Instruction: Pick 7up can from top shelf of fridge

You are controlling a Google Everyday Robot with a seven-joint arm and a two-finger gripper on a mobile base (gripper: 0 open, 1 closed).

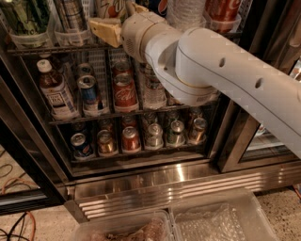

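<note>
The 7up can (111, 7), white with a red-orange mark, stands on the top shelf (42, 48) of the fridge (141, 176), cut off by the top edge of the view. My gripper (114, 21) is at that shelf, right against the can, on the end of my white arm (221, 70), which reaches in from the right. A dark green can (21, 16) and a silver striped can (70, 14) stand left of it in clear plastic holders (71, 36).
A blue can (157, 4), a clear bottle (188, 12) and a red can (223, 9) stand right of the gripper. The lower racks hold a bottle (54, 92) and several cans. A dark door frame (235, 141) is at right. Clear plastic bins (221, 219) sit below.
</note>
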